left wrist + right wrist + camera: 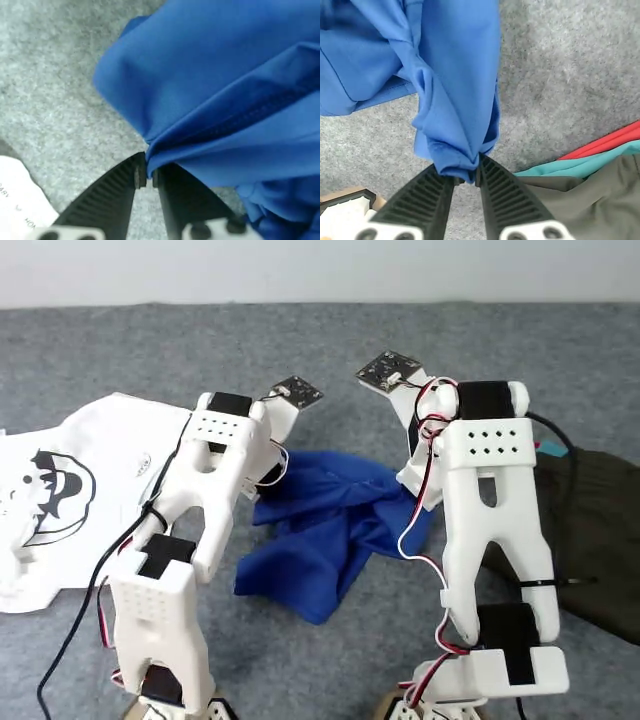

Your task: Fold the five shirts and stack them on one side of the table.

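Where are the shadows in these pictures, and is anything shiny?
High view: even light, soft shadow under the blue shirt, no glare. Left wrist view: dark creases in it near the left end effector. Right wrist view: faint shade by the right end effector.

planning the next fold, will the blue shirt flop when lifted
Likely floppy: the blue shirt bunches in creases where the left jaws and right jaws pinch it. Probably light, since small pinches hold it. It may drag on the fuzzy table.
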Motion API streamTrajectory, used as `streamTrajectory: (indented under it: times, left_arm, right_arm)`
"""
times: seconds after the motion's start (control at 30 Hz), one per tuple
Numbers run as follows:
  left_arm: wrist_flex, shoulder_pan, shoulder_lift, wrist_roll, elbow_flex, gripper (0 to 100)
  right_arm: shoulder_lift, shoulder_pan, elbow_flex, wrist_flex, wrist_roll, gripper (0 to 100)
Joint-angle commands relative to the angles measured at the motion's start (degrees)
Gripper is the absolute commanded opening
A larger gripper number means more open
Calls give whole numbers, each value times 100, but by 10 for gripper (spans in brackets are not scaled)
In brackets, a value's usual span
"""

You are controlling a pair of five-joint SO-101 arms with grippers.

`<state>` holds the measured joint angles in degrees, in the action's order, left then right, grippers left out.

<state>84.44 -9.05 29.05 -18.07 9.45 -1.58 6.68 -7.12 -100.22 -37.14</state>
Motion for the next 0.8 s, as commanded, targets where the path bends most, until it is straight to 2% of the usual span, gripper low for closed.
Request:
streamTrajectory:
  times: [0.0,0.17,0.37,0.63,0.77]
  left_arm:
    - [53,62,-18,-176,224,54]
    - [18,26,0,-185,198,132]
    - [-62,18,308,-211,224,141]
    - [-70,18,519,-185,418,132]
    - [-62,-79,536,-211,418,39]
  right_arm:
    - [-286,-4,-26,-4,-62,14]
    - [-286,-4,-26,-4,-62,13]
    - [-286,-4,-26,-22,-62,13]
    - [-286,-4,-26,-66,-62,12]
    - [-286,-4,-26,-66,-62,11]
